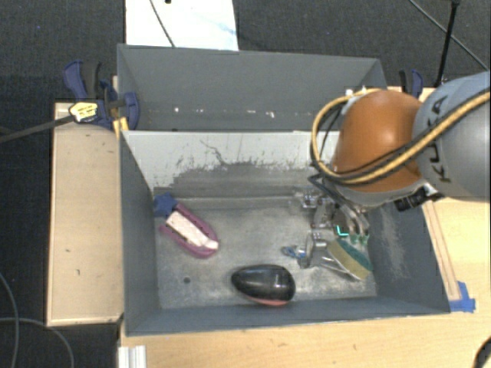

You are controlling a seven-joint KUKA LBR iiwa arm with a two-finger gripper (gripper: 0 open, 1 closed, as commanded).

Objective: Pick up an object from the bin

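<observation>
The tool [308, 249] is down at the right of the grey bin [253, 90], just beside a flat tan-and-green piece [351, 259]. I can't tell whether it is clenched. A black mouse-shaped thing [263, 283] lies close by on its near left, and a purple-and-white brush [190, 233] lies well apart, far left.

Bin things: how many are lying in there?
3: a purple and white brush near the left wall, a black oval thing at the front middle, and a green and tan piece on the right by the hand. The arm may hide more.
</observation>
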